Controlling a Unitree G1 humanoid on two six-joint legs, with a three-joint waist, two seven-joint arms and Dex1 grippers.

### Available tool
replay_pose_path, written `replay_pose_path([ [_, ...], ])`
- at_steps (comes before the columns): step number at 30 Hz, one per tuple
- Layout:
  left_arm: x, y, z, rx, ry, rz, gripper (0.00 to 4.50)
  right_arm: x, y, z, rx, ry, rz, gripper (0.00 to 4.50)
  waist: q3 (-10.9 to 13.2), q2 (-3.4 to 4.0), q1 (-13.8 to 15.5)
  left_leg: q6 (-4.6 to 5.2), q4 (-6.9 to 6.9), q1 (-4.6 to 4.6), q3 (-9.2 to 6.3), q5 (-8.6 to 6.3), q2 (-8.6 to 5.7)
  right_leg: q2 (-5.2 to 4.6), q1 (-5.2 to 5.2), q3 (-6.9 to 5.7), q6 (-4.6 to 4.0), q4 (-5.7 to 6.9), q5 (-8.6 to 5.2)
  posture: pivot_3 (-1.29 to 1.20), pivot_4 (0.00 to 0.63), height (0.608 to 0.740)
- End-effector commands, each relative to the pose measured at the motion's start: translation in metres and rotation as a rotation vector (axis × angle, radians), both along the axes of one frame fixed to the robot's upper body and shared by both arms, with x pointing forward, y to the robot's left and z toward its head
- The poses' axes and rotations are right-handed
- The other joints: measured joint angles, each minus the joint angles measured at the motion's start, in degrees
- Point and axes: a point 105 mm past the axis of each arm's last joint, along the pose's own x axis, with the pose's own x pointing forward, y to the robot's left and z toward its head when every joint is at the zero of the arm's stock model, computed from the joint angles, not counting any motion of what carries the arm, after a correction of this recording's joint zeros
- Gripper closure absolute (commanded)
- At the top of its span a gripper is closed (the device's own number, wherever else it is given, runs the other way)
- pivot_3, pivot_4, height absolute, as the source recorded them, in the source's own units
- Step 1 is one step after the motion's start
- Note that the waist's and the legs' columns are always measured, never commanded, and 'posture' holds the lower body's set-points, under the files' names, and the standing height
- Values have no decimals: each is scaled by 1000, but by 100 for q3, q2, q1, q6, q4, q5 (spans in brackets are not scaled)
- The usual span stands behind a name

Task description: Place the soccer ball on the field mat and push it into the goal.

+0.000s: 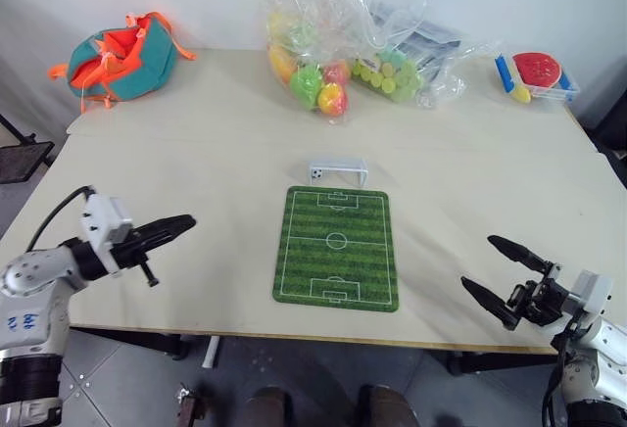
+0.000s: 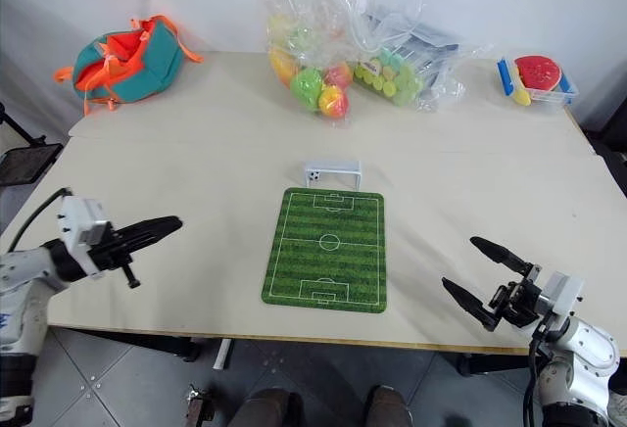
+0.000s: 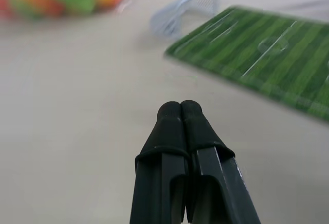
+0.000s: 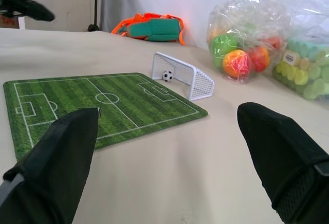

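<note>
1. Two grippers were over the near part of the table; left gripper was left of the mat, its fingers pressed together, holding nothing; it was well apart from the mat's left edge and pointed toward it.
2. Right gripper was near the table's front right edge, right of the mat; its two fingers stood wide apart with nothing between them; it was clear of the mat.
3. Mat lay flat at the table's middle, short edges facing near and far; its surface was bare.
4. Goal stood just past the mat's far short edge, roughly centred on it; whether frame and mat touched could not be told.
5. Ball sat inside the goal mouth, on the table surface, off the mat; in the head views it showed as a small dark-spotted speck at the goal's left end.
6. Bags of coloured balls lay at the far edge, beyond the goal; a teal and orange backpack lay at the far left corner; a clear tray with red, blue and yellow pieces sat at the far right.
</note>
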Motion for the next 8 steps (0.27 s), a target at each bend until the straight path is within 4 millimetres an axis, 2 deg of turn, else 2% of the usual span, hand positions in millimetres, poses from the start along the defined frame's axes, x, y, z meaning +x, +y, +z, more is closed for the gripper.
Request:
replay_pose_path([
  [1,-6,10,6,16,-46,65,4487,1,-6,8,-42,-32,8,0,0,0,-8,0,0,1,1,0,0,0,0,3,0,1,0,0,150,740],
  [5,-8,8,1,-17,-37,96,4487,4,-13,6,-59,-14,20,0,0,0,19,0,2,1,1,0,0,0,0,3,0,1,0,0,150,740],
  [8,-13,-1,0,16,-55,73,4487,4,-16,2,-81,7,45,0,0,0,19,-2,1,1,2,-1,0,-1,0,3,-1,0,0,0,150,740],
])
